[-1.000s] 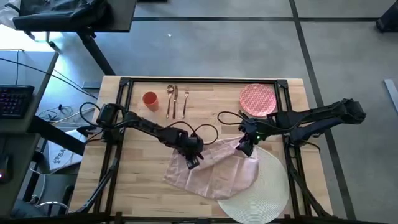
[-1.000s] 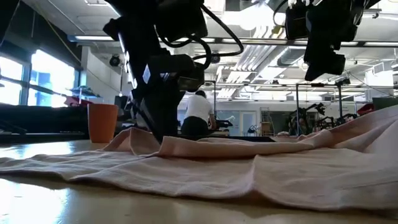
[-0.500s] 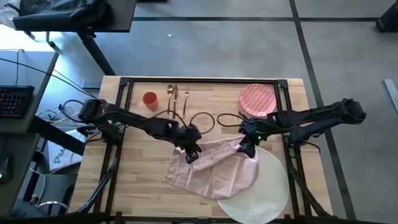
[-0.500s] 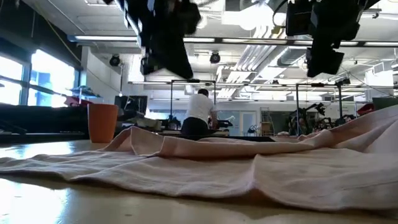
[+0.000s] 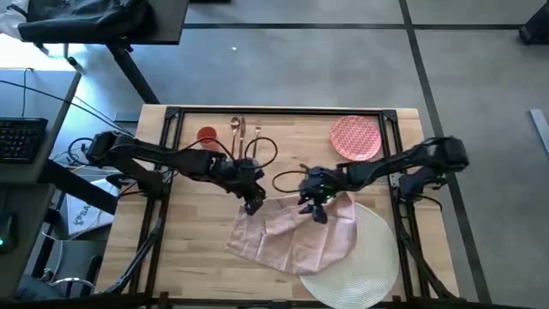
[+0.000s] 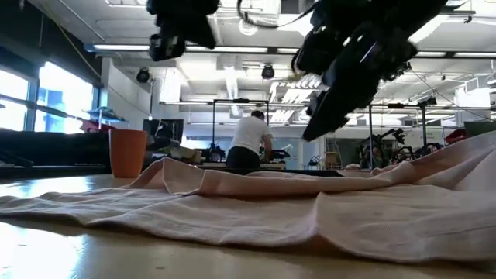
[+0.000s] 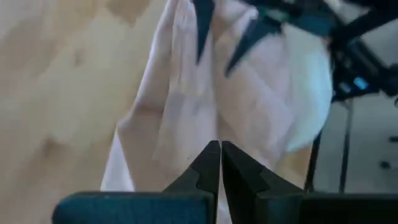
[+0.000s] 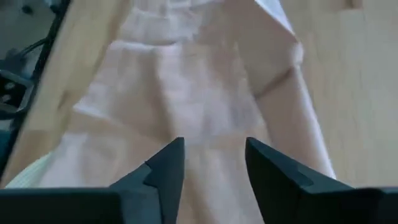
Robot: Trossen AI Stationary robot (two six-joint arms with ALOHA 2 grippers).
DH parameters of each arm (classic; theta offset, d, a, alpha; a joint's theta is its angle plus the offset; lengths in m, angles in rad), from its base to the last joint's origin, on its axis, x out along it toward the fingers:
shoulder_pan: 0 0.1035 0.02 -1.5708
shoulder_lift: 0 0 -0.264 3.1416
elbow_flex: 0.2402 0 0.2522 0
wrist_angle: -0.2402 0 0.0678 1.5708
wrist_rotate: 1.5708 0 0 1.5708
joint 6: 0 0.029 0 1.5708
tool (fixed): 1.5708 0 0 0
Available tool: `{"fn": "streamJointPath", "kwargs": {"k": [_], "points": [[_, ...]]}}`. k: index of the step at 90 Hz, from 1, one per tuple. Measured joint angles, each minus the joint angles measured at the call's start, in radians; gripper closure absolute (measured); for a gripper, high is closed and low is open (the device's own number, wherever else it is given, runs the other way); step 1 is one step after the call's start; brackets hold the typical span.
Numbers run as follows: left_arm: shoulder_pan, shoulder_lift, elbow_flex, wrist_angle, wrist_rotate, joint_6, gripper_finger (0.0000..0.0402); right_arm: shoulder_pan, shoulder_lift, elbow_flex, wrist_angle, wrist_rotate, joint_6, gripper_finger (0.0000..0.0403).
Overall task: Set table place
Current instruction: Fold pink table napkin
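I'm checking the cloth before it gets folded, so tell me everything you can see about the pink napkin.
The napkin is a beige-pink cloth, unfolded and rumpled with soft creases. It lies flat on the light-wood table, one side overlapping the white woven placemat. The left end effector, shut, and the right end effector, open, hover above its far edge, neither gripping it.

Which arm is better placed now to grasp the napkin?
Probably the right. The right gripper hovers open over the napkin, while the left gripper is shut at its edge.
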Motion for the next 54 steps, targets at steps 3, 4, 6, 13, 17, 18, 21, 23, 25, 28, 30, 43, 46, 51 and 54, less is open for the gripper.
{"fn": "streamJointPath", "kwargs": {"k": [3, 4, 6, 13, 17, 18, 21, 23, 25, 28, 30, 43, 46, 51, 54], "points": [[-0.009, 0.001, 0.0, -0.034, 0.001, -0.011, 0.0401, -0.005, 0.025, 0.0, 0.029, 0.0, 0.006, 0.0272], [-0.012, 0.002, 0.0, -0.045, 0.001, -0.014, 0.0401, -0.007, 0.032, 0.0, 0.037, 0.0, 0.007, 0.0273], [-0.017, 0.002, 0.0, -0.064, 0.001, -0.021, 0.0401, -0.01, 0.046, 0.0, 0.052, 0.001, 0.009, 0.0274], [-0.035, 0.002, 0.0, -0.112, 0.001, -0.04, 0.0401, -0.017, 0.092, 0.0, 0.091, 0.0, 0.005, 0.0276], [-0.045, 0.002, 0.0, -0.122, 0.001, -0.049, 0.0401, -0.019, 0.114, 0.0, 0.108, 0.0, 0.001, 0.0277], [-0.047, 0.002, 0.0, -0.124, 0.001, -0.051, 0.0401, -0.019, 0.119, 0.0, 0.113, 0.0, 0.0, 0.0277], [-0.054, 0.002, 0.0, -0.126, 0.001, -0.057, 0.0401, -0.018, 0.136, 0.0, 0.13, 0.0, -0.008, 0.0277], [-0.059, 0.002, 0.0, -0.126, 0.001, -0.06, 0.0401, -0.018, 0.146, 0.0, 0.138, -0.001, -0.015, 0.0277], [-0.063, 0.002, 0.0, -0.125, 0.001, -0.065, 0.0401, -0.018, 0.156, 0.0, 0.141, -0.002, -0.021, 0.0277], [-0.069, 0.002, 0.0, -0.126, 0.001, -0.074, 0.0401, -0.018, 0.168, 0.0, 0.145, -0.003, -0.026, 0.0277], [-0.073, 0.002, 0.0, -0.126, 0.001, -0.079, 0.0401, -0.018, 0.177, 0.0, 0.146, -0.003, -0.026, 0.0277], [-0.096, 0.002, 0.0, -0.126, -0.011, -0.11, 0.0401, -0.018, 0.203, 0.0, 0.161, -0.001, -0.02, 0.0277], [-0.1, 0.002, 0.0, -0.125, -0.011, -0.111, 0.0401, -0.018, 0.203, 0.0, 0.159, -0.001, -0.027, 0.0278], [-0.105, 0.002, 0.0, -0.127, -0.011, -0.11, 0.0401, -0.014, 0.203, 0.0, 0.159, 0.0, -0.05, 0.0282], [-0.108, 0.002, 0.0, -0.126, -0.011, -0.11, 0.0401, -0.011, 0.203, 0.0, 0.158, 0.0, -0.064, 0.0288]]}}
